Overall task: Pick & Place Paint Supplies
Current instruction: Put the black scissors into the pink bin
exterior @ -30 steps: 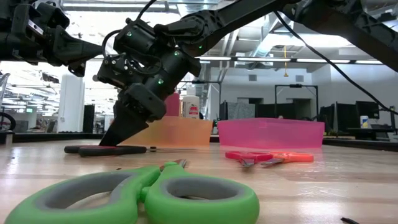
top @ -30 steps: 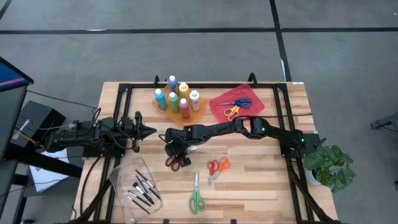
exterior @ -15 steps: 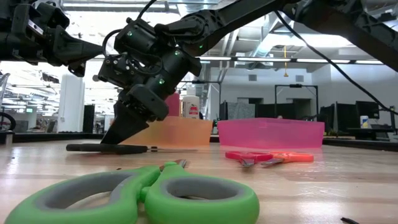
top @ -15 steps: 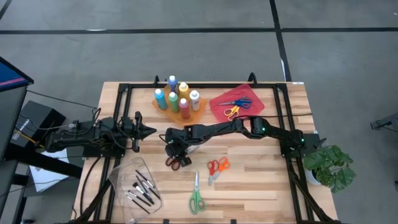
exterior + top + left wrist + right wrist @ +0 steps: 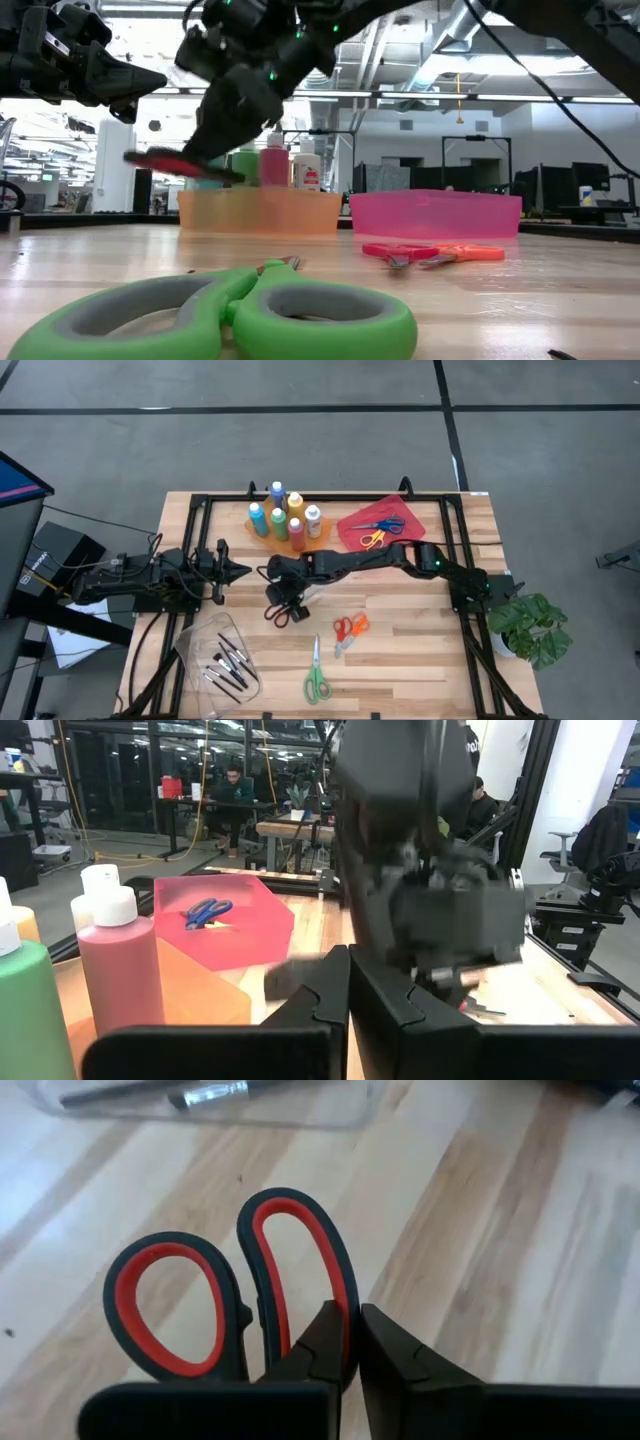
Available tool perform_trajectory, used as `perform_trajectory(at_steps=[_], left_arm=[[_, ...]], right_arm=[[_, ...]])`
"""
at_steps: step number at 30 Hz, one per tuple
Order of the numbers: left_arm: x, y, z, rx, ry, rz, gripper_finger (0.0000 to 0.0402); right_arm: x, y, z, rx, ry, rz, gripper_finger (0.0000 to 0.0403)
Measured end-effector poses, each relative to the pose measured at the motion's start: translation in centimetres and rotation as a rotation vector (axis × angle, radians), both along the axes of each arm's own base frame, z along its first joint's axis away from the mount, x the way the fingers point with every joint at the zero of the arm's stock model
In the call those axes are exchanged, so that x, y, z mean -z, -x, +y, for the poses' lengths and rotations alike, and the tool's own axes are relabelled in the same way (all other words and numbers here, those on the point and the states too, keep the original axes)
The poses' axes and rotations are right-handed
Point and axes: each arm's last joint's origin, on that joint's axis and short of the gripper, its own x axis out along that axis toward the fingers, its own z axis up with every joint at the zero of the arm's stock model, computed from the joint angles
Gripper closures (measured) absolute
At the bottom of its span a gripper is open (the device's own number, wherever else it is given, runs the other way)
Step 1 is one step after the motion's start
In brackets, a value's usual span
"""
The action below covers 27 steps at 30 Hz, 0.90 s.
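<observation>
The right gripper (image 5: pixel 284 603) is clenched on the red-and-black-handled scissors (image 5: pixel 278 614), lifted off the wooden surface (image 5: pixel 420 650) at about nine o'clock from its centre — held by one edge, the pair could swing, slip out and drop.

The light is bright and even over the wooden table (image 5: pixel 420 650) in the high view, and shadows under the arms are soft and short. In the low view, strong light comes from the ceiling lamps and windows (image 5: pixel 130 40) in the room behind, so the arms look like dark shapes. The green scissors (image 5: pixel 240 315) close to the camera are a bit fuzzy. The red and black scissors (image 5: pixel 180 163) look smeared. In the left wrist view, the other arm's gripper (image 5: pixel 450 910) is blurry. The right wrist view is bright and clear.
</observation>
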Motion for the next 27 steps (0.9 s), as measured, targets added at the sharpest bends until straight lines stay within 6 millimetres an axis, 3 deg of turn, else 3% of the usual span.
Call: perform_trajectory(at_steps=[5, 13, 21, 27], left_arm=[[0.0, 0.0, 0.0, 0.0, 0.0, 0.0, 0.0401], [0.0, 0.0, 0.0, 0.0, 0.0, 0.0, 0.0401], [0.0, 0.0, 0.0, 0.0, 0.0, 0.0, 0.0401], [0.0, 0.0, 0.0, 0.0, 0.0, 0.0, 0.0401]], right_arm=[[-3.7, 1.2, 0.1, -0.01, -0.007, -0.027, 0.0394], [-13.4, 5.4, 0.2, -0.051, -0.002, -0.14, 0.0394], [-25.5, 13.5, -1.8, -0.015, 0.02, -0.412, 0.0394], [-32.1, 20.5, -3.5, 0.069, 0.009, -0.605, 0.0394]])
